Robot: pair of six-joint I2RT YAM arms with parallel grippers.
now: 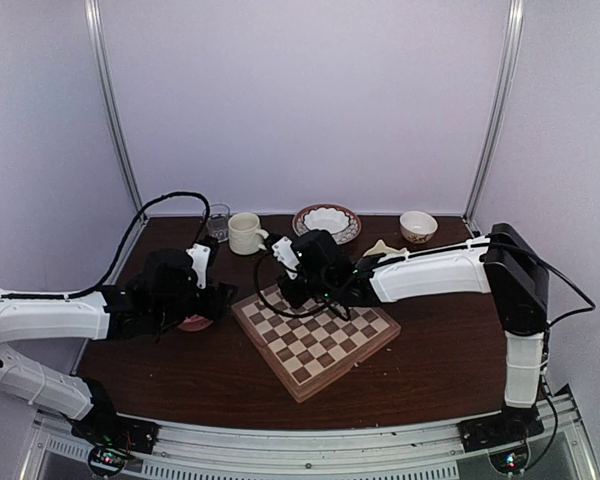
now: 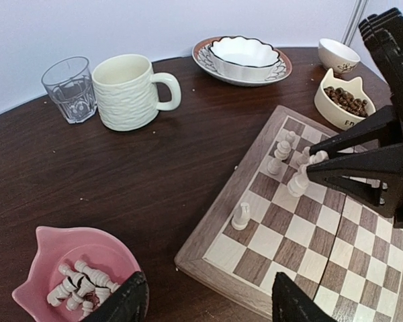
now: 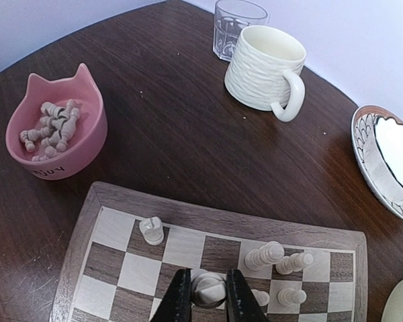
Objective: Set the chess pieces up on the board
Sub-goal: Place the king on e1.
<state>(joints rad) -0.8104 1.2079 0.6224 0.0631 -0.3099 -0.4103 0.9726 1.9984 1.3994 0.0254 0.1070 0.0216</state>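
Clenching one pale chess piece point(image 3: 208, 288) between its fingers, right pincer point(image 3: 208, 296) over the board point(image 3: 121, 268).

On the counter point(image 1: 430, 370), the board point(image 1: 315, 335) sits central, turned at an angle. Left of it is a near bowl point(image 3: 54, 157) with loose chess pieces point(image 3: 50, 124) in it. Behind the board, left to right: glass point(image 1: 218, 221), mug point(image 1: 245, 233), plate point(image 2: 282, 67) with a second bowl point(image 2: 245, 57) on it, far-right bowl point(image 1: 418, 226). A dish point(image 2: 332, 111) sits just beside the board's far right edge. Several placed pieces point(image 2: 282, 151) cluster on the far squares. A lone piece point(image 2: 241, 216) stands apart by the left edge. A held piece point(image 3: 208, 287) is in the right claw point(image 3: 208, 298), beside the cluster.
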